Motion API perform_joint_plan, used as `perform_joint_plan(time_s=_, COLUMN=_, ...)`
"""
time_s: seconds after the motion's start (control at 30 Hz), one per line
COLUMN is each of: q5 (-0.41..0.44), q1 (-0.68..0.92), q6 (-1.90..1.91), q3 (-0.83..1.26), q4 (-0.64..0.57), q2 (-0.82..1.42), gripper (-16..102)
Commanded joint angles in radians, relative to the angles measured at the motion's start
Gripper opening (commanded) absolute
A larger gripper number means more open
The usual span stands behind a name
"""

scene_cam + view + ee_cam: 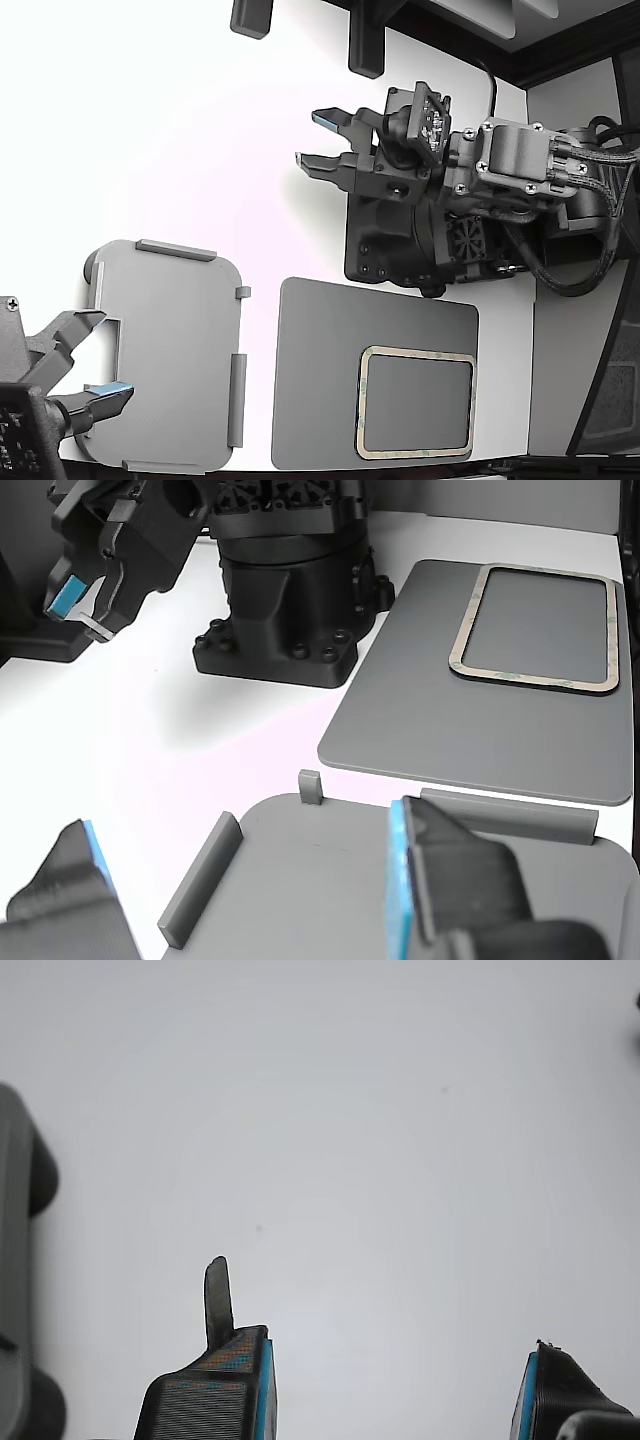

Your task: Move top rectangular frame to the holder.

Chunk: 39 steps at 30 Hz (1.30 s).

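The top rectangular frame [420, 352], a thin tan border with a see-through middle, lies flat on a dark grey mat [320, 380] at the exterior view's lower right; the other view shows the frame [530, 682] too. The holder [170, 330], a light grey plate with raised edge tabs, lies at the exterior view's lower left, and the holder [300, 880] fills the near part of the other view. My gripper [309, 138] hangs open over bare white table, well apart from both. In the wrist view my gripper [395, 1380] holds nothing between its blue-padded fingers.
My arm's black base [400, 240] stands just behind the mat. A second arm's open gripper [90, 358] hovers over the holder's outer edge. Dark blocks [365, 45] sit along the table's far edge. A grey plate edge [15, 1260] shows in the wrist view.
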Motion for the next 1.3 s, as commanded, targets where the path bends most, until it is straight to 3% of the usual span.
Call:
perform_joint_plan(time_s=0.0, q5=-0.003, q1=-0.017, q6=0.0, q3=-0.021, q4=-0.005, q2=0.023, gripper=100)
perform_joint_plan(time_s=0.4, q5=0.025, q1=-0.017, q6=-0.002, q3=-0.048, q4=-0.006, q2=0.018, gripper=100)
perform_joint_plan(time_s=0.6, q5=0.054, q1=-0.017, q6=-0.077, q3=-0.291, q4=0.032, q2=-0.176, gripper=100)
perform_joint_plan(time_s=0.7, q5=0.031, q1=-0.017, q6=-0.124, q3=-0.405, q4=0.072, q2=-0.256, gripper=100)
perform_joint_plan(time_s=0.9, q5=-0.098, q1=0.04, q6=-0.288, q3=-0.632, q4=0.192, q2=-0.426, gripper=100)
perform_joint_plan(time_s=1.13, q5=-0.104, q1=0.232, q6=-0.365, q3=-0.833, q4=0.353, q2=-0.591, gripper=99)
perform_joint_plan(time_s=1.27, q5=-0.161, q1=0.325, q6=-0.425, q3=-0.815, q4=0.353, q2=-0.6, gripper=92)
